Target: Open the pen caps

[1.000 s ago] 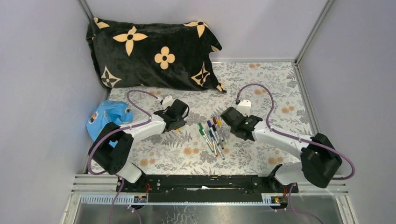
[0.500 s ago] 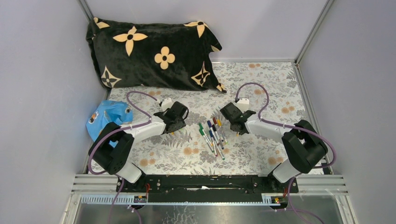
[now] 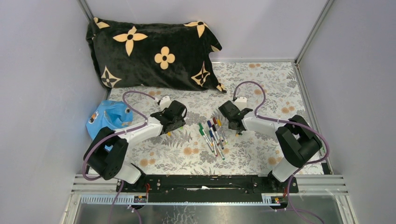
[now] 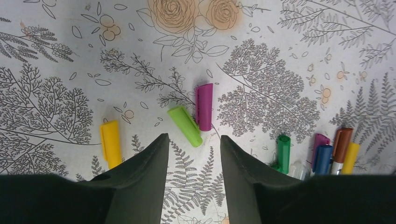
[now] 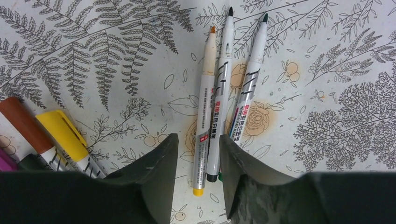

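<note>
left hand (image 4: 194, 137) released over three caps (image 4: 204, 106), right hand (image 5: 198, 136) released over three pens (image 5: 224, 70)

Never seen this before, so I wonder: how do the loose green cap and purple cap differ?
The green cap is lime, the purple cap deep magenta. In the left wrist view the green cap lies slanted; the purple cap runs nearly straight up the picture. Both lie loose on the flowered table, off any pen, close together.
</note>
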Action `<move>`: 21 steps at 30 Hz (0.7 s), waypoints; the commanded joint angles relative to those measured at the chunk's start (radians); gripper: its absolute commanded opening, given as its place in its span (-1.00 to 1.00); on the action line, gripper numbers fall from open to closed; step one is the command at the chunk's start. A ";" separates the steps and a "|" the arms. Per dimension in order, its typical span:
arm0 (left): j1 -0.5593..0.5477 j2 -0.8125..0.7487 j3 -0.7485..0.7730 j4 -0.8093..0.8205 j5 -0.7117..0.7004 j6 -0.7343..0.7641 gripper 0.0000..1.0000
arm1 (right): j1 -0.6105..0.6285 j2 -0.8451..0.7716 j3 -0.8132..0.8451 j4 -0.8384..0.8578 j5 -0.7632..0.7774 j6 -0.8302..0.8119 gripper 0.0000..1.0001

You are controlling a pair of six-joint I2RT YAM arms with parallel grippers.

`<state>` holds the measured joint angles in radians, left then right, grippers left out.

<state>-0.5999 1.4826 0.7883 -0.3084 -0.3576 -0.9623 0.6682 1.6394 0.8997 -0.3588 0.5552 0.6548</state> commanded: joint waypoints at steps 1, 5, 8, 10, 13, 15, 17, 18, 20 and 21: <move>-0.003 -0.041 -0.005 -0.011 -0.005 -0.009 0.02 | -0.005 -0.045 0.041 -0.022 0.015 -0.039 -0.08; -0.003 -0.067 -0.006 -0.011 0.013 -0.018 0.02 | 0.016 -0.118 0.035 0.003 -0.002 -0.113 -0.08; -0.003 -0.090 -0.006 -0.011 0.021 -0.018 0.02 | 0.048 -0.145 0.059 -0.001 -0.025 -0.175 -0.07; -0.003 -0.105 -0.003 -0.010 0.028 -0.020 0.02 | 0.063 -0.132 0.085 -0.024 -0.066 -0.207 -0.07; -0.004 -0.121 -0.007 -0.004 0.046 -0.024 0.02 | 0.092 -0.104 0.106 -0.045 -0.145 -0.250 -0.09; -0.004 -0.134 -0.014 0.009 0.059 -0.025 0.02 | 0.110 -0.088 0.107 -0.048 -0.182 -0.266 -0.09; -0.004 -0.141 -0.017 0.019 0.074 -0.025 0.02 | 0.128 -0.075 0.104 -0.052 -0.193 -0.270 -0.09; -0.005 -0.144 -0.016 0.021 0.079 -0.022 0.03 | 0.133 -0.070 0.102 -0.052 -0.201 -0.272 -0.09; -0.005 -0.148 -0.015 0.022 0.087 -0.018 0.03 | 0.139 -0.062 0.094 -0.047 -0.214 -0.273 -0.09; -0.005 -0.151 -0.015 0.023 0.089 -0.018 0.03 | 0.140 -0.059 0.090 -0.044 -0.222 -0.276 -0.09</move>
<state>-0.6006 1.3544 0.7834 -0.3065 -0.2871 -0.9768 0.7944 1.5654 0.9791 -0.3851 0.3870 0.4141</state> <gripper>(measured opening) 0.512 0.457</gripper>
